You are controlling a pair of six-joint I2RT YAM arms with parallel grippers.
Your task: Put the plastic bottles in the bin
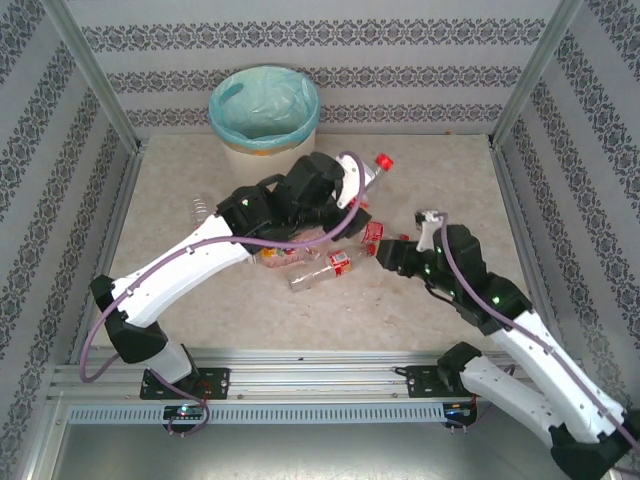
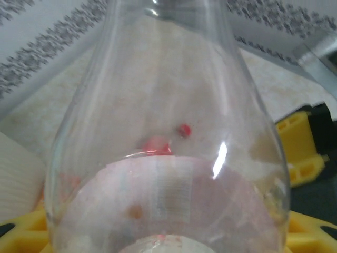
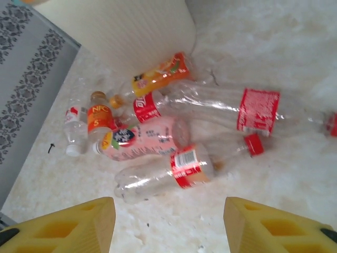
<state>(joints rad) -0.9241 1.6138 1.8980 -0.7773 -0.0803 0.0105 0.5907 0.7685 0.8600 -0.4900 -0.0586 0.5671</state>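
Plastic bottle (image 2: 166,132) gripped by left tool (image 1: 358,190); right tool (image 3: 168,224) parted.

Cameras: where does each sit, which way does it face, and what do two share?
Top external: above and behind, looking down on left arm, right arm, bin, table.
Left wrist: faces along the clear bottle held in its yellow jaws.
Right wrist: looks down between open yellow jaws at the bottle pile.
Shared: top and right wrist both show that pile.

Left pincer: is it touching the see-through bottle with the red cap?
Touching. The left wrist view shows the clear bottle wedged between the yellow fingers of the left pincer; the top view shows it held up.
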